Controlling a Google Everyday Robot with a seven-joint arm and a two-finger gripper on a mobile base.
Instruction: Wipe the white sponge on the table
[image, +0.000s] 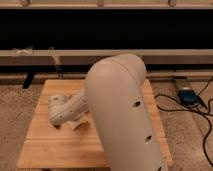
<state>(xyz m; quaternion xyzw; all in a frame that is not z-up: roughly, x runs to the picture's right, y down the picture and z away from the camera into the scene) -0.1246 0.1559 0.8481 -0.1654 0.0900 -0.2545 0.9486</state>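
The light-wood plank table (52, 146) stands in the middle of the camera view. My big white arm reaches over it from the lower right and covers much of its right half. The gripper (75, 123) is low over the table's left middle, under the rounded wrist (59, 110), and seems to touch or nearly touch the top. The white sponge does not show on its own; a small pale shape at the gripper may be part of it, but I cannot tell it from the gripper.
A blue box (189, 96) with black cables (206, 115) lies on the speckled floor to the right of the table. A long pale rail (30, 56) runs along the dark wall behind it.
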